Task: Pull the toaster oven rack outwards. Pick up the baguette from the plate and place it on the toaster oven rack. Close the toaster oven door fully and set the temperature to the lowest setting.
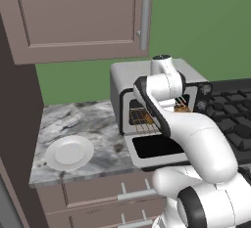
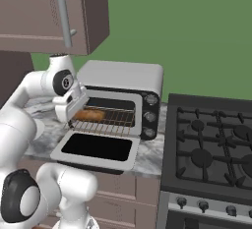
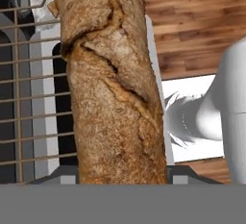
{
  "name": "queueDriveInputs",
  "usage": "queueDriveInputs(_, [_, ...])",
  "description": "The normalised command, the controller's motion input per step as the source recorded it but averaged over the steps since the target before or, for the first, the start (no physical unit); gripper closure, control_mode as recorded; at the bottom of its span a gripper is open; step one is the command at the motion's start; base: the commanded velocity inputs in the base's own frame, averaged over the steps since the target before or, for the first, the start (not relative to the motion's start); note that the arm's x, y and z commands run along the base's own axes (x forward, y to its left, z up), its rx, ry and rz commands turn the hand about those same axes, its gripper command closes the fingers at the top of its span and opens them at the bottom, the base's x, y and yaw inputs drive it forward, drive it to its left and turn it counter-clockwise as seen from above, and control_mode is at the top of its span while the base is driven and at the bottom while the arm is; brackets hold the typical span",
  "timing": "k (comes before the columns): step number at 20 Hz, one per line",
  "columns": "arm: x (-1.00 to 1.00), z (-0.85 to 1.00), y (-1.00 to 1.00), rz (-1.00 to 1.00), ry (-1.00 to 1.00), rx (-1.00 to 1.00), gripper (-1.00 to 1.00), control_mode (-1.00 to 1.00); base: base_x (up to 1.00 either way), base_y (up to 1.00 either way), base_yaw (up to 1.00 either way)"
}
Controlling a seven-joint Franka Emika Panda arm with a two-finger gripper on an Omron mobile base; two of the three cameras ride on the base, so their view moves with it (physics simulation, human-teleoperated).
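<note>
Oven (image 2: 123, 78) sitting on the marble counter (image 1: 78, 119), just left of the black stove (image 2: 216, 144). Door (image 2: 96, 147) hanging fully open, lying flat toward the counter edge. Rack (image 2: 110, 120) sticking out of the cavity over the door.

Gripper (image 2: 74, 109) hovering at the rack's left end, hand tilted down. Baguette (image 2: 89, 114) lying lengthwise along the rack's left part; in the hand view the baguette (image 3: 113, 88) is running up between the fingers over the bars. Finger tips are hidden behind the bread, so cannot tell whether they are pinching it or spread apart.

Plate (image 1: 69, 152) resting bare on the counter, well left of the oven.
</note>
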Motion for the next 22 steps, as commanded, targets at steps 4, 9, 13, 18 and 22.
queueDriveInputs(4, [0.08, -0.02, -0.27, 0.08, -0.01, 0.02, 1.0, -1.0, 0.0, 0.0, 0.0])
queueDriveInputs(9, [0.13, 0.0, -0.14, 0.12, -0.03, 0.05, 1.0, -1.0, 0.0, 0.0, 0.0])
queueDriveInputs(13, [0.16, -0.05, 0.0, 0.12, -0.03, 0.05, 1.0, -1.0, 0.0, 0.0, 0.0])
queueDriveInputs(18, [0.12, -0.17, 0.0, 0.03, -0.04, 0.01, 1.0, -1.0, 0.0, 0.0, 0.0])
queueDriveInputs(22, [0.12, -0.19, 0.0, 0.0, -0.03, 0.0, 1.0, -1.0, 0.0, 0.0, 0.0])
